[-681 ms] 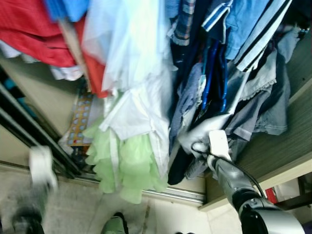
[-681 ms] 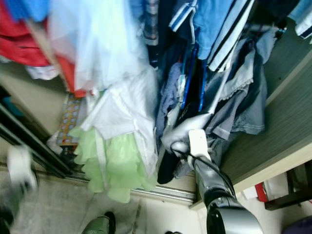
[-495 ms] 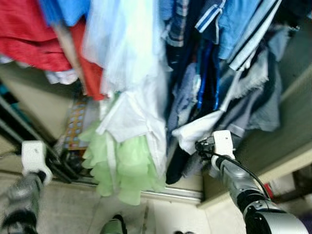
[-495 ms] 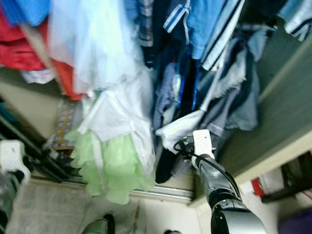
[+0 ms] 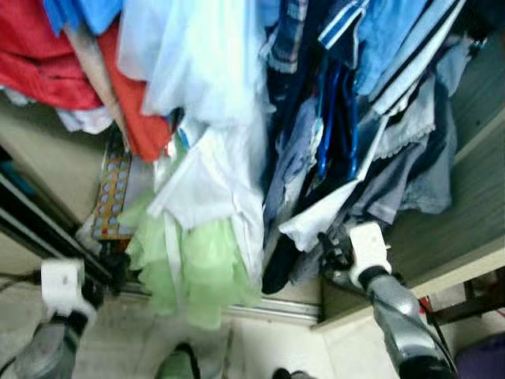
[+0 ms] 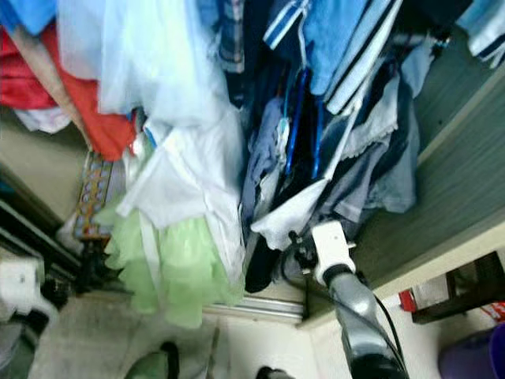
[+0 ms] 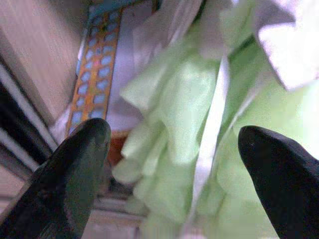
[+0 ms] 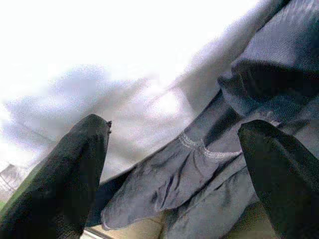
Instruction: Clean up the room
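Note:
An open wardrobe is packed with hanging clothes. My right gripper (image 5: pixel 331 251) is open just under the drooping corner of a white garment (image 5: pixel 312 225), not touching it. In the right wrist view the right gripper (image 8: pixel 174 164) faces that white garment (image 8: pixel 124 74) and a grey-blue garment (image 8: pixel 199 174) behind it. My left gripper (image 5: pixel 110 267) is open low on the left, pointing at a pale green ruffled dress (image 5: pixel 197 268). The left wrist view has this green dress (image 7: pixel 184 109) just beyond the fingertips (image 7: pixel 84 144), with nothing between them.
Red garments (image 5: pixel 47 63) hang at upper left, a white dress (image 5: pixel 209 181) in the middle, blue and striped shirts (image 5: pixel 394 47) at upper right. A patterned panel (image 5: pixel 110 197) stands inside. The sliding-door rail (image 5: pixel 276 309) runs along the floor. The wardrobe's wooden side panel (image 5: pixel 473 181) is on the right.
My right gripper has drawn back from the white garment, which now hangs free above it. My left arm has drawn back. The camera shifted slightly.

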Controlling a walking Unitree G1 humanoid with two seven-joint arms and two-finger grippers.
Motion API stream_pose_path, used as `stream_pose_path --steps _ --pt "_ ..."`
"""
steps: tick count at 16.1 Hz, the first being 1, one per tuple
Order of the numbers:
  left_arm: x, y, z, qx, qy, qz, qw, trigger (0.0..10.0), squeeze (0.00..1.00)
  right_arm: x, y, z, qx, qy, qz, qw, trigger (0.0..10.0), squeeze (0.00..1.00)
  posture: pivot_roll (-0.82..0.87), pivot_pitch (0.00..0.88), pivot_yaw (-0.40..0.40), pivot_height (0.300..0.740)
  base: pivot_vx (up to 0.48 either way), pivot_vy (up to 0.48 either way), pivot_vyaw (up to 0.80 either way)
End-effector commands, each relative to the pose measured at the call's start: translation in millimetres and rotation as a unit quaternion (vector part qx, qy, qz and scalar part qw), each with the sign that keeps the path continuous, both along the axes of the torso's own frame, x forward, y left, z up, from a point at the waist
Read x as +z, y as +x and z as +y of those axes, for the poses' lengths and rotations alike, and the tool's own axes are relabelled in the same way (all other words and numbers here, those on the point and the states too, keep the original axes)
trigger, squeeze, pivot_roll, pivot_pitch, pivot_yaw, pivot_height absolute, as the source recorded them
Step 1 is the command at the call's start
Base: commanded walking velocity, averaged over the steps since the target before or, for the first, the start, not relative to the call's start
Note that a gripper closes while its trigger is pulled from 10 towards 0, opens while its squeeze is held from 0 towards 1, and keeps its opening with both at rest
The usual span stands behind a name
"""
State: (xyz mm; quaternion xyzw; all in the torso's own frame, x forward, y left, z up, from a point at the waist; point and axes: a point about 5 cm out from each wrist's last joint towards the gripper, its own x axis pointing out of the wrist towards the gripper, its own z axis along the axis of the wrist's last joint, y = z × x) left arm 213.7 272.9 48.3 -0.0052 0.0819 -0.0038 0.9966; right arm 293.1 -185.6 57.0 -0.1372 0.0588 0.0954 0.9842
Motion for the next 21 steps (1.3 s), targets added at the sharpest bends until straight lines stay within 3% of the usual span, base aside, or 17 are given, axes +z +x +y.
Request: stream_pose_path --steps 1,3,6,7,8,10,13,15,17,20,21 --pt "17 0.1 -10.8 -0.033 0.009 -0.033 0.999 10.0 0.0 19 -4.1 -2.9 0.013 -0.014 -0.041 0.999 10.0 0.0 0.13 0.176 -0.089 0.74 0.0 0.0 0.0" --pt "29 -0.4 -19.6 -0.069 0.023 -0.043 0.996 10.0 0.0 30 -8.7 -3.9 0.018 -0.013 -0.055 0.998 10.0 0.0 0.13 0.175 -0.089 0.74 0.0 0.0 0.0" --pt "57 15.0 -26.8 -0.134 0.048 -0.056 0.988 10.0 0.0 56 -9.1 4.3 0.068 -0.039 -0.093 0.993 10.0 0.0 0.12 0.152 -0.076 0.74 0.0 0.0 0.0" --pt "59 20.7 -28.6 -0.163 0.061 -0.043 0.984 10.0 0.0 65 -6.5 7.9 0.091 -0.066 -0.113 0.987 10.0 0.0 0.12 0.139 -0.069 0.74 0.0 0.0 0.0" --pt "56 27.2 -28.1 -0.17 0.065 -0.038 0.983 10.0 0.0 67 0.9 7.3 0.076 -0.071 -0.115 0.988 10.0 0.0 0.12 0.131 -0.071 0.74 0.0 0.0 0.0" --pt "60 43.7 -31.4 -0.161 0.037 -0.054 0.985 10.0 0.0 73 12.7 17.3 0.056 -0.023 -0.098 0.993 10.0 0.0 0.12 0.106 -0.076 0.74 0.0 0.0 0.0" --pt "64 47.8 -45.1 -0.163 0.029 -0.062 0.984 10.0 0.0 82 9.1 27.6 0.059 0.014 -0.111 0.992 10.0 0.0 0.11 0.063 -0.126 0.74 0.0 0.0 0.0" --pt "61 43.0 -46.1 -0.15 0.031 -0.067 0.986 10.0 0.0 85 5.2 18.1 0.018 0.028 -0.123 0.992 10.0 0.0 0.1 0.053 -0.141 0.74 0.0 0.0 0.0" --pt "55 35.1 -38.1 -0.106 0.035 -0.065 0.992 10.0 0.0 71 -13.1 0.8 -0.026 0.019 -0.111 0.993 10.0 0.0 0.08 0.053 -0.124 0.74 0.0 0.0 0.0" --pt "52 33.8 -41.8 -0.097 0.026 -0.059 0.993 10.0 0.0 58 -32.8 -11.2 -0.007 0.025 -0.082 0.996 10.0 0.0 0.06 0.066 -0.096 0.74 0.0 0.0 0.0" --pt "53 33.4 -47.3 -0.109 0.024 -0.062 0.992 10.0 0.0 57 -38.4 -17.4 -0.025 0.028 -0.088 0.995 10.0 0.0 0.05 0.069 -0.086 0.74 0.0 0.0 0.0"
